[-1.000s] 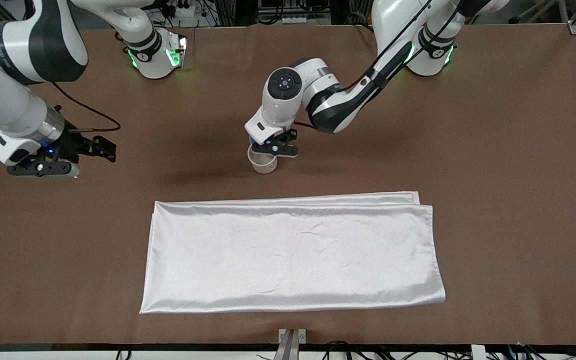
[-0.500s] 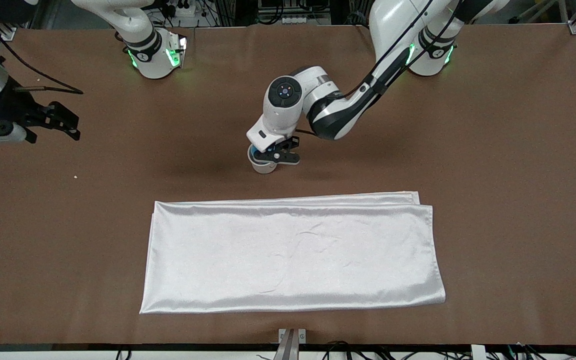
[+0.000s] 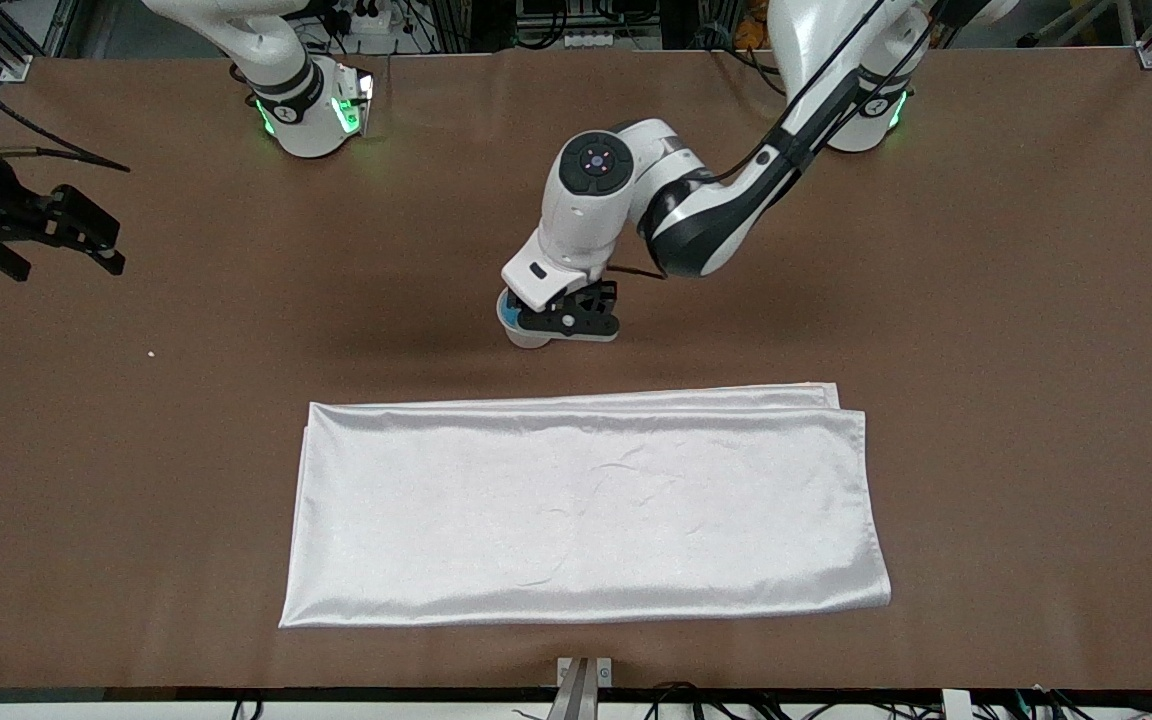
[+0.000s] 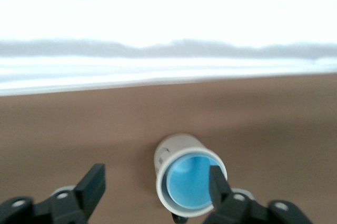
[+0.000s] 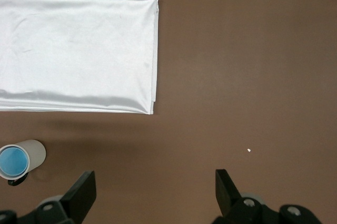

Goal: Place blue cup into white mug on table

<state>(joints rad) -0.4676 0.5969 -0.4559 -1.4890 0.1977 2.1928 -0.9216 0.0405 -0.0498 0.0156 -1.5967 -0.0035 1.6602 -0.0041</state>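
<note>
The white mug stands upright on the brown table, farther from the front camera than the white cloth. The blue cup sits inside it. In the left wrist view the blue cup fills the white mug, whose dark handle just shows below the rim. My left gripper hovers low over the mug, open and empty; in its own view, my left gripper has one finger over the mug's rim. My right gripper is open and empty at the right arm's end of the table. The mug and cup show in its view too.
A folded white satin cloth lies across the table's middle, nearer to the front camera than the mug; it also shows in the right wrist view. A small white speck lies toward the right arm's end.
My left gripper lowered the blue cup into the white mug, opened and let it go. My right arm rose higher above the table.
</note>
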